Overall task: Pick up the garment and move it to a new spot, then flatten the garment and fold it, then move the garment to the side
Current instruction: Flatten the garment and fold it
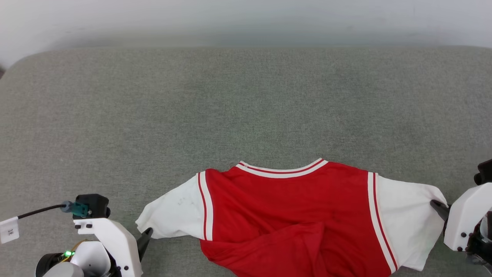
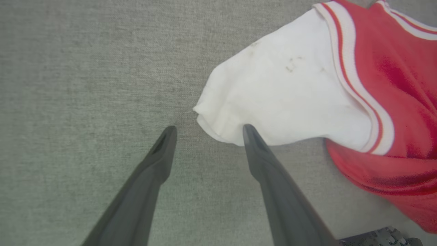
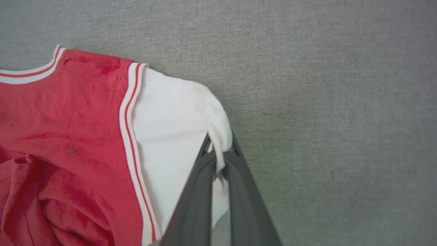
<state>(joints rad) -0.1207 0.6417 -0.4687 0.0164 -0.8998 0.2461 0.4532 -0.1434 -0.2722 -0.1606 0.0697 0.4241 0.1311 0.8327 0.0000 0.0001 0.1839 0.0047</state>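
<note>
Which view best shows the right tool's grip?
Right wrist view: right tool pinches the jersey's white sleeve edge up close. Head view catches one fingertip there; left wrist view, the other sleeve.

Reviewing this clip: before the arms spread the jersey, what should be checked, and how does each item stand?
1. Grip of right gripper on its sleeve: ok, shut on the white fabric.
2. Grip of left gripper on the other sleeve: not ok, open beside the sleeve's edge.
3. Its fingertip touching that sleeve: cannot tell.
4. Flat jersey: not ok, red body bunched near the robot.
5. Room on the surface past the collar: ok, grey cloth extends far.
</note>
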